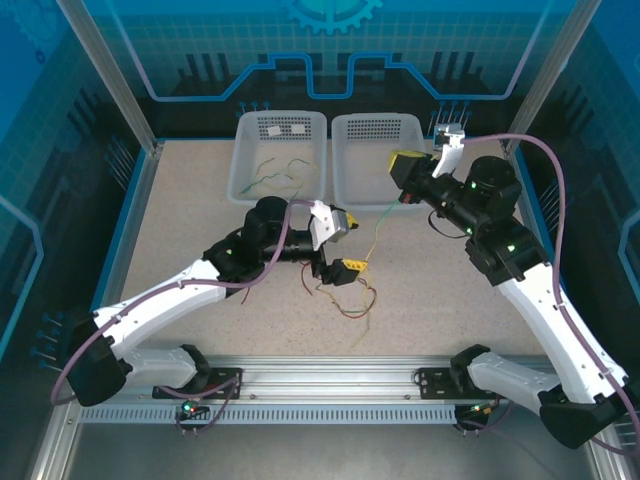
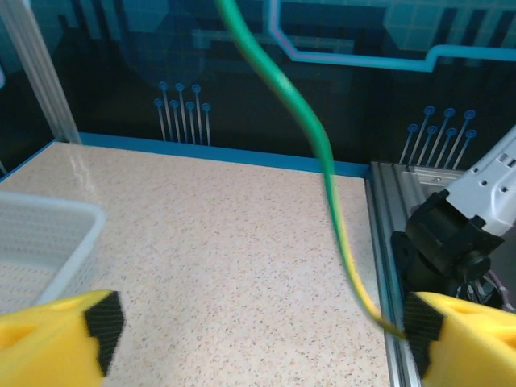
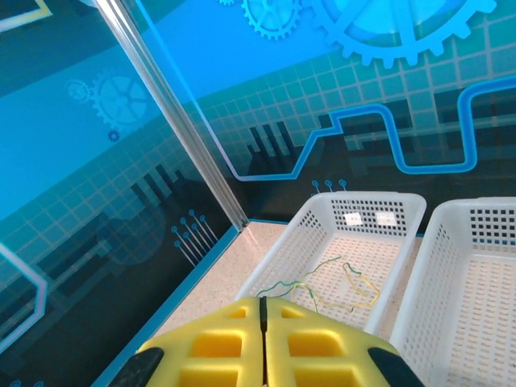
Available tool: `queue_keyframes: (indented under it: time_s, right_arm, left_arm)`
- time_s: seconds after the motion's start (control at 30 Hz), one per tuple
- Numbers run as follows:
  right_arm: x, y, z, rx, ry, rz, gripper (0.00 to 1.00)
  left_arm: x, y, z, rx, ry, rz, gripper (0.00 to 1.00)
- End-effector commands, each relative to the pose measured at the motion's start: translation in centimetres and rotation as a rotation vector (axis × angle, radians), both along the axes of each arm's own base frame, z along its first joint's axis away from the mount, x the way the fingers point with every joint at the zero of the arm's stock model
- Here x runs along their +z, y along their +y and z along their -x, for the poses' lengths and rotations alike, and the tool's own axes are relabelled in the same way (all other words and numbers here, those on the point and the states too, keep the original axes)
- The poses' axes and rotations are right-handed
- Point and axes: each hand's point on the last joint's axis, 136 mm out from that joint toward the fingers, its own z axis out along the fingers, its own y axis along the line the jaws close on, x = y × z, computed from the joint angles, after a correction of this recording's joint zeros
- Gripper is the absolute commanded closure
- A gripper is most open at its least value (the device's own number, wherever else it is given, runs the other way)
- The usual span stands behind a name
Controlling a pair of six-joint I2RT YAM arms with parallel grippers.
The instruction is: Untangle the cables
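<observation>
One yellow-green cable (image 1: pixel 379 228) is clamped in the closed jaws of the right gripper (image 1: pixel 404 165); the left gripper (image 1: pixel 352 268) is spread wide open beside tangled red cables (image 1: pixel 345 298).

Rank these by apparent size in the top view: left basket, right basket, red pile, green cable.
1. The left basket and right basket: alike, so no ranking between them.
2. The red pile and green cable: similar reach, but the cable hangs lifted, nearer the camera, so unsure.
</observation>
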Motion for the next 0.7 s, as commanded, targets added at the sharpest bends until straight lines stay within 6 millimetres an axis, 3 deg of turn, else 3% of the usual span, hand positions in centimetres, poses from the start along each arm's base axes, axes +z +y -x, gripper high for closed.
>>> queue_keyframes:
  time_s: [0.0,0.17,0.3,0.37,0.47,0.5,0.67]
  right_arm:
    - [1.4,-0.8,-0.3,-0.063,-0.089,0.005,1.00]
    - [0.7,-0.9,-0.8,-0.081,-0.106,0.038,1.00]
    - [1.0,0.2,-0.5,-0.013,-0.111,-0.024,1.00]
    - [1.3,0.5,-0.3,0.005,-0.116,-0.041,1.00]
    - [1.0,-0.3,-0.3,-0.040,-0.109,-0.037,1.00]
    - [0.8,-0.9,-0.3,-0.069,-0.108,-0.030,1.00]
    - [-0.4,-3.1,-0.4,-0.150,-0.083,-0.024,1.00]
  left_arm:
    - [1.9,-0.6,1.3,-0.076,-0.021,0.063,0.13]
    - [2.5,-0.2,2.4,-0.111,-0.022,0.088,0.13]
    - [0.8,-0.6,1.0,-0.063,0.014,0.032,0.18]
    - [0.4,-0.9,0.8,-0.066,0.013,0.018,0.31]
    - [0.4,-0.8,0.0,-0.027,-0.001,0.024,0.73]
    - [0.5,-0.7,-0.2,-0.009,-0.009,0.027,0.82]
    - [0.8,-0.3,-0.6,0.022,-0.036,0.034,1.00]
